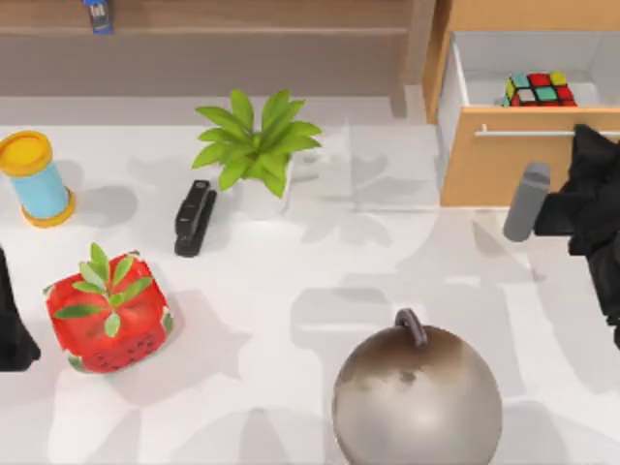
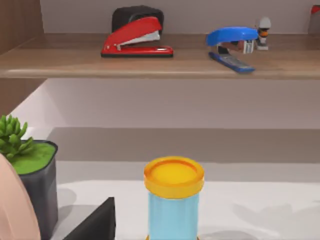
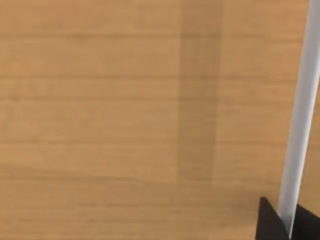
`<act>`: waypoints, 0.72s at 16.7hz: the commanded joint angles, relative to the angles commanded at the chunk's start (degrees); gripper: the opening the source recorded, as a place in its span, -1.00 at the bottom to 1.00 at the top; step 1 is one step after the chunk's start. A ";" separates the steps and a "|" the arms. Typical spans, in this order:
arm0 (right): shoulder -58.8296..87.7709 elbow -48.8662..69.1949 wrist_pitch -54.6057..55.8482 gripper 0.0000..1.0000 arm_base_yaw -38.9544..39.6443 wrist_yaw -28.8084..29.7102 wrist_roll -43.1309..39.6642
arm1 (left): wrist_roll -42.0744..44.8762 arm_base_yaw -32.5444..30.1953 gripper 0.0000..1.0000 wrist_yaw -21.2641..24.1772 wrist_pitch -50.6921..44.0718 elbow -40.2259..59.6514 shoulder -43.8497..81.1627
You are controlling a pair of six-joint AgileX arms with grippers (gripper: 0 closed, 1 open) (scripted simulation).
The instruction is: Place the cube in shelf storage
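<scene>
The cube (image 1: 540, 89), with red, green and yellow stickers on a black grid, lies inside the open drawer (image 1: 455, 77) of the wooden cabinet at the back right. The shelf storage (image 1: 242, 29) runs along the back left; its board (image 2: 150, 62) carries a red stapler (image 2: 136, 37) and a blue stapler (image 2: 232, 42). My right gripper (image 1: 583, 138) sits at the drawer front, and in the right wrist view this right gripper (image 3: 286, 220) has a dark finger on each side of the silver handle bar (image 3: 300, 115). My left arm (image 1: 10, 320) is parked at the left edge.
On the table stand a leafy plant (image 1: 254, 145), a black stapler (image 1: 194, 218), a blue cylinder with a yellow lid (image 1: 34, 179), a red strawberry block (image 1: 108, 315) and a big grey kettlebell (image 1: 417, 397).
</scene>
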 joint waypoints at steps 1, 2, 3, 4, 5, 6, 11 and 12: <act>0.00 0.00 0.00 -1.00 0.00 0.00 0.00 | 0.00 0.00 1.00 0.00 0.00 0.00 0.00; 0.16 0.26 -0.17 -1.00 -0.12 -0.10 -0.03 | 0.00 0.00 1.00 0.00 0.00 0.00 0.00; 0.11 0.07 0.00 -1.00 -0.02 -0.07 -0.03 | 0.00 0.00 1.00 0.00 0.00 0.00 0.00; -0.09 -0.70 0.60 -1.00 0.32 0.13 -0.01 | 0.00 0.00 1.00 0.00 0.00 0.00 0.00; -0.40 -2.00 1.55 -1.00 0.76 0.50 0.02 | 0.00 0.00 1.00 0.00 0.00 0.00 0.00; -0.80 -3.73 2.72 -1.00 1.26 1.01 0.05 | 0.00 0.00 1.00 0.00 0.00 0.00 0.00; -3.46 -13.11 9.33 -1.00 3.93 3.88 0.09 | 0.00 0.00 1.00 0.00 0.00 0.00 0.00; -3.69 -13.76 9.88 -1.00 4.16 4.12 0.07 | 0.00 0.00 1.00 0.00 0.00 0.00 0.00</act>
